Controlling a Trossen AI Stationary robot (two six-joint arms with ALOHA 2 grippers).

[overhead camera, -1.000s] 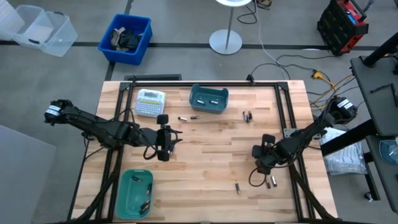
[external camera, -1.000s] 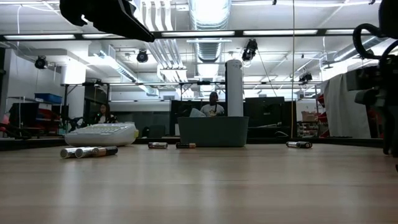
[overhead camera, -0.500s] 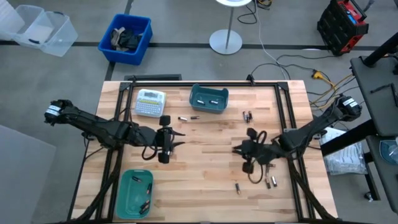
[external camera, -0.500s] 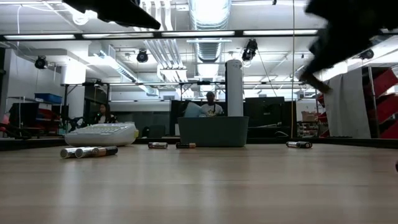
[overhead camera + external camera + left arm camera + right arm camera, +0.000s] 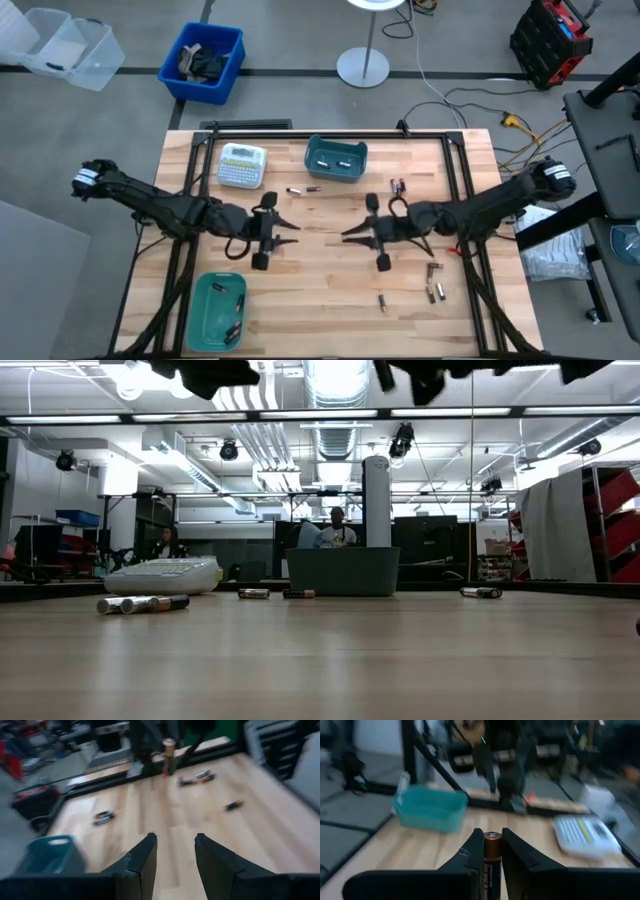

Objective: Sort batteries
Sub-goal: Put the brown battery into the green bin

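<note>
Since the earlier high view, right gripper (image 5: 352,232) has travelled from the table's right edge to mid-table, facing left gripper (image 5: 288,227). Loose silvery batteries (image 5: 436,291) lie behind it. Right wrist view: fingers clamp a copper-topped black battery (image 5: 490,859). Left wrist view: fingers (image 5: 142,862) parted, empty.

One copper-topped dark battery (image 5: 490,862) stands upright, clamped between the right gripper's (image 5: 347,234) fingers above mid-table. Other small batteries lie flat on the wood: a pair (image 5: 303,189) near the far bin, another pair (image 5: 398,185) right of it, several (image 5: 435,291) near right.
</note>
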